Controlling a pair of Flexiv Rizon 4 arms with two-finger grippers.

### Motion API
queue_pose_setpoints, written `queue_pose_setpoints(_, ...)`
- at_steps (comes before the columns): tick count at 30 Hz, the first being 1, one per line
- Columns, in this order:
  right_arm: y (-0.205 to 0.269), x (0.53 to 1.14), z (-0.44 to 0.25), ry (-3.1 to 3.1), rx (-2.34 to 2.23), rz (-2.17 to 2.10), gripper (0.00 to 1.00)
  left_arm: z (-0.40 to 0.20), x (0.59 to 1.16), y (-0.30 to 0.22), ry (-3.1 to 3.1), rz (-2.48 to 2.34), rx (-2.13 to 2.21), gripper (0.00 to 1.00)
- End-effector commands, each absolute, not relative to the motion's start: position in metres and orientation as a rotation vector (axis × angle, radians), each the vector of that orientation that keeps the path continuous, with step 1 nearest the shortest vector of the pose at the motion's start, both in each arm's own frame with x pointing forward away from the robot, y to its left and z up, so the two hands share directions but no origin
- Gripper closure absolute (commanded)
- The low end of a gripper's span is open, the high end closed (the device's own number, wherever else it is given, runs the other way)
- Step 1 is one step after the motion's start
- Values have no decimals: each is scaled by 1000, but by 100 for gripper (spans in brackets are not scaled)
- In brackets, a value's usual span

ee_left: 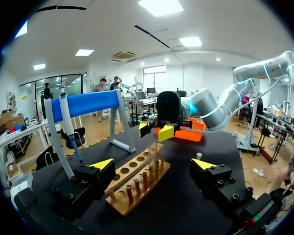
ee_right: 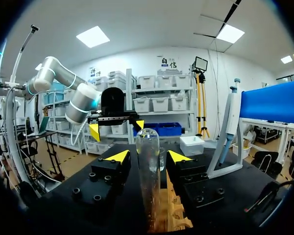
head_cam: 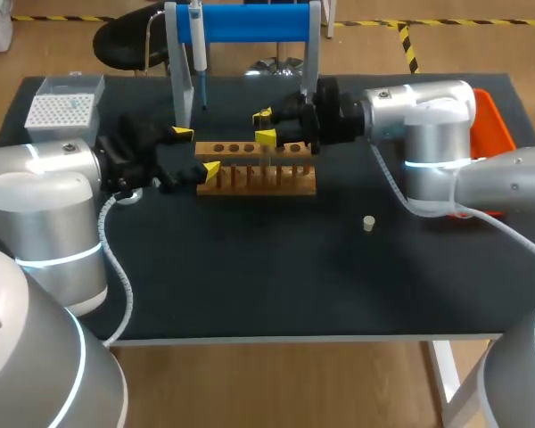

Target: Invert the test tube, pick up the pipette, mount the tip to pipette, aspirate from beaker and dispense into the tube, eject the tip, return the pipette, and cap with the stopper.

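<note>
A clear test tube [ee_right: 148, 166] stands in the wooden rack [head_cam: 254, 178] with its rounded end up. My right gripper [head_cam: 266, 127] is over the rack's far side, and the tube sits between its fingers [ee_right: 118, 156] with a narrow gap showing on each side, so the gripper is about half open. At the rack's left end my left gripper [head_cam: 196, 152] stands wide open with nothing in it, and its yellow tips [ee_left: 103, 164] straddle that end. The pipette [head_cam: 199, 45] hangs on the blue stand [head_cam: 250, 22] behind the rack. A small pale stopper [head_cam: 368, 223] lies on the mat to the right.
A white tip box [head_cam: 64, 109] sits at the back left corner. An orange tray [head_cam: 492, 116] is at the back right, behind my right arm. The black mat [head_cam: 250, 267] stretches in front of the rack.
</note>
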State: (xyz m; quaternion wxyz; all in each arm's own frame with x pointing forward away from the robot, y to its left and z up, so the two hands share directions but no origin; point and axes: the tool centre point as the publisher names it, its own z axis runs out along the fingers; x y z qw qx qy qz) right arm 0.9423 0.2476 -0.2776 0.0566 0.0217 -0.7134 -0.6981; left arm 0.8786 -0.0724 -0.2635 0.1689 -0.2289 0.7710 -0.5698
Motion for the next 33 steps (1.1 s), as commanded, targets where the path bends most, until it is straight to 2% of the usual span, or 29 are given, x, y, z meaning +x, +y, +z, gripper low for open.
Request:
queue_pose_setpoints(1,248,943,-279,-2160,68,-2114,55,-265,879,-73,2189,-1618,-651,0)
queue_pose_setpoints(8,246,942,-281,-2159,48,-2106,62,-265,879,-73,2189,-1618,-651,0)
queue_pose_setpoints(9,245,942,-281,-2159,47,-2105,66,-265,879,-73,2189,-1618,-651,0)
queue_pose_setpoints(10,245,942,-281,-2159,45,-2105,77,-265,879,-73,2189,-1618,-651,0)
queue_pose_setpoints(11,245,942,-281,-2159,45,-2105,93,-265,879,-73,2189,-1618,-651,0)
queue_pose_setpoints(12,245,942,-281,-2159,46,-2105,100,-265,879,-73,2189,-1618,-651,0)
queue_pose_setpoints(33,244,942,-272,-2171,73,-2132,100,-265,879,-73,2189,-1618,-651,0)
